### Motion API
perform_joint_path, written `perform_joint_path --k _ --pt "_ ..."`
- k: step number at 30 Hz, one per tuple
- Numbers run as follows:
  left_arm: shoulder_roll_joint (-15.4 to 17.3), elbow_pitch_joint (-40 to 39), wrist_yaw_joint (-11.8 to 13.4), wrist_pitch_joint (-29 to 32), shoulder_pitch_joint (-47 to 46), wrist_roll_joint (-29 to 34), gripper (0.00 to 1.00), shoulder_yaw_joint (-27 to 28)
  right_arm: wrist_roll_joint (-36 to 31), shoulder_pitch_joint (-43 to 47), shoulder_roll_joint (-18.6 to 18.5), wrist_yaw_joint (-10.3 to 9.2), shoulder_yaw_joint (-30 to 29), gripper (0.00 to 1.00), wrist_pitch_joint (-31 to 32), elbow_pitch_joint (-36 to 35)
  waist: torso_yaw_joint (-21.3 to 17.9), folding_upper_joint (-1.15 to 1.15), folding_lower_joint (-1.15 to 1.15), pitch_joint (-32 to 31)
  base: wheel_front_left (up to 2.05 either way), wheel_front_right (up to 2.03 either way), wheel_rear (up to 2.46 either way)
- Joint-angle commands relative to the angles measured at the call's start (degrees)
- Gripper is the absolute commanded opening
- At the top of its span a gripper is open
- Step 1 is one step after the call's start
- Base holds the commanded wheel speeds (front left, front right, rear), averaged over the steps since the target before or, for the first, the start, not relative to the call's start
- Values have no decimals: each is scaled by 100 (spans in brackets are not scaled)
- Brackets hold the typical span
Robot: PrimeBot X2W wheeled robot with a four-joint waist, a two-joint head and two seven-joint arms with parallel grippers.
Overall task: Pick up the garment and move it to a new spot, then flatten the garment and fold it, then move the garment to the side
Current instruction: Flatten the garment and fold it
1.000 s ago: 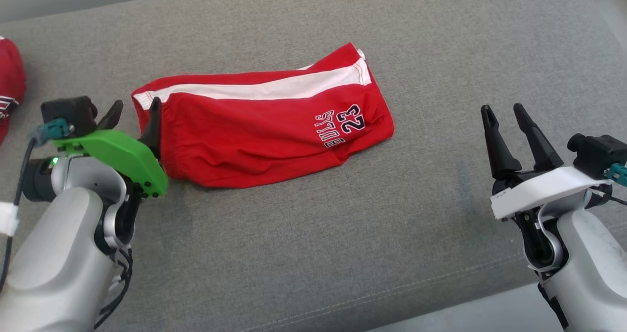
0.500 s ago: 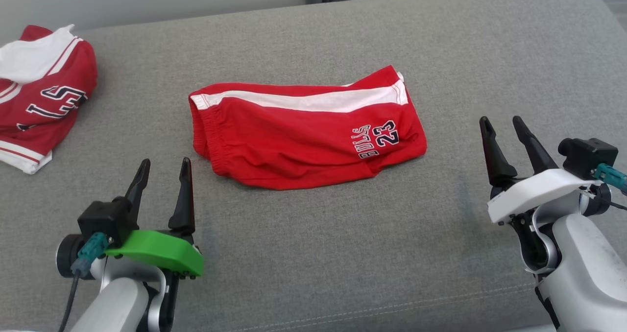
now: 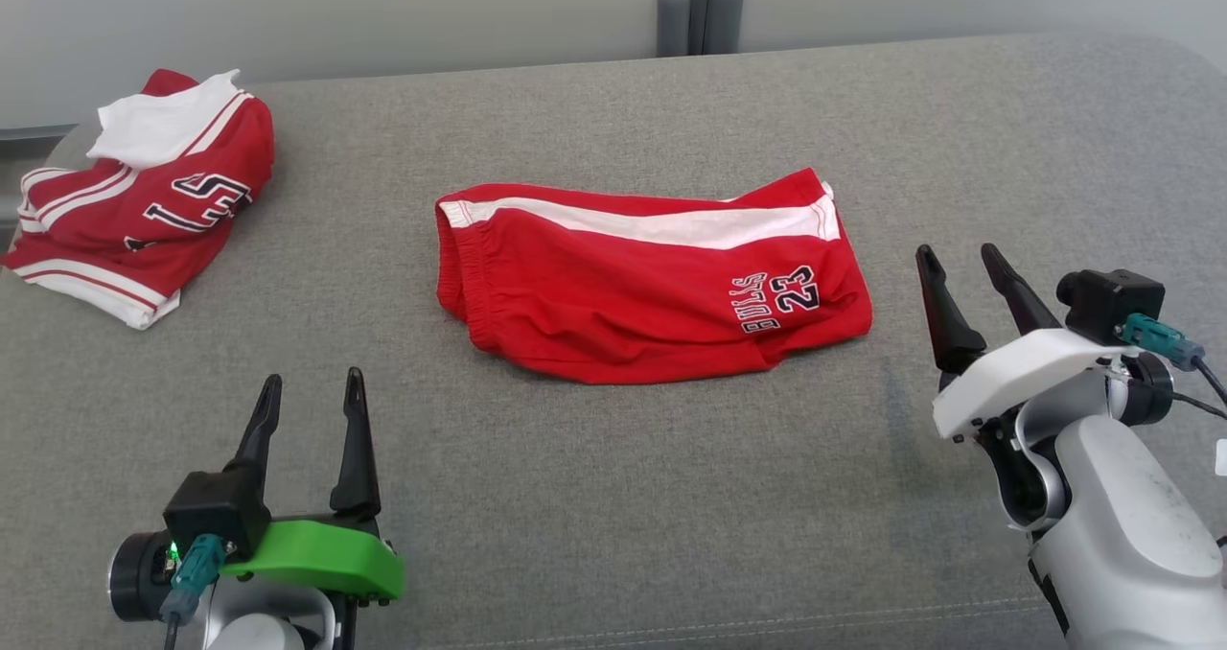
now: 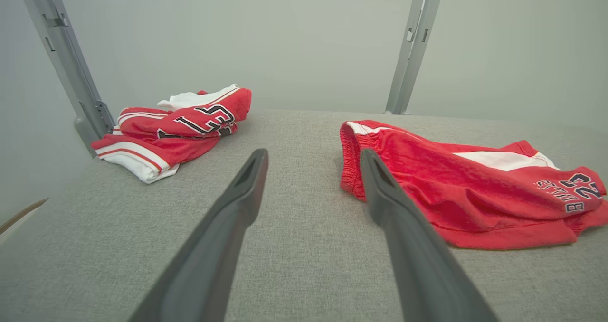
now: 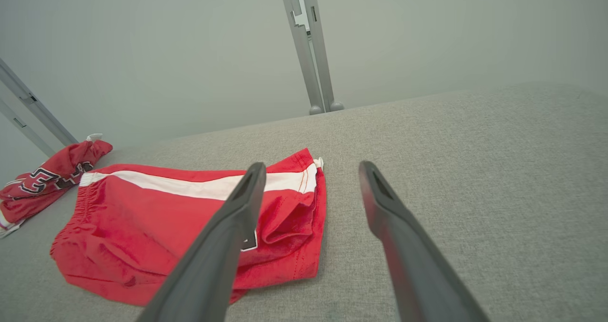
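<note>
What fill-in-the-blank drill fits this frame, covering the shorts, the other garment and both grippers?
1. The red shorts on the grey cushion bear the number ____.
2. The left gripper and right gripper both stand ____, holding nothing.
3. The crumpled red jersey lies to the robot's ____ of the shorts.
4. The stripe along the shorts is coloured ____.

Missing words: 23; open; left; white.

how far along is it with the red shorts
Done, apparently: the red shorts lie folded in half on the grey cushion. In hand: nothing; left gripper and right gripper are open, clear of the cloth. Left: probably moving them aside, perhaps toward the jersey.
</note>
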Motion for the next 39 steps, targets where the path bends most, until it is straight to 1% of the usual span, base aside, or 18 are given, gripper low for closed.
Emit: perform_joint_path --k 1,4,7,13,18,23,26,31,35,39 --pt "-64 -20 -35 -21 139 80 100 101 -84 -103 34 -4 -22 100 28 101 57 0 0 -22 0 0 0" --pt "-143 -70 -92 -22 264 159 100 256 -194 -275 77 -5 -84 100 102 343 110 0 0 -1 0 0 0" --pt "-265 -86 -175 -22 329 245 100 324 -318 -540 199 -4 -155 100 243 703 198 0 0 47 0 0 0" --pt "-504 -4 -360 -23 253 405 100 308 -597 -1157 348 -4 -257 100 490 1679 479 0 0 206 0 0 0" --pt "-676 99 -510 -22 153 458 100 371 -896 -1620 326 -4 -458 100 640 2622 707 0 0 302 0 0 0" --pt "-803 152 -648 -23 116 524 100 483 -1139 -1950 271 -4 -702 100 648 3426 908 0 0 392 0 0 0" --pt "-852 182 -707 -24 96 574 100 562 -1088 -2099 305 -4 -839 100 607 3774 986 0 0 461 0 0 0" --pt "-944 230 -783 -23 92 643 100 614 -996 -2251 306 -4 -1015 100 538 4113 1052 0 0 527 0 0 0" --pt "-1010 283 -856 -23 56 709 100 634 -689 -2341 355 -4 -1301 100 580 4325 1110 0 0 567 0 0 0" --pt "-1063 310 -914 -23 44 763 100 687 -491 -2322 450 -3 -1409 100 682 4441 1144 0 0 562 0 0 0"
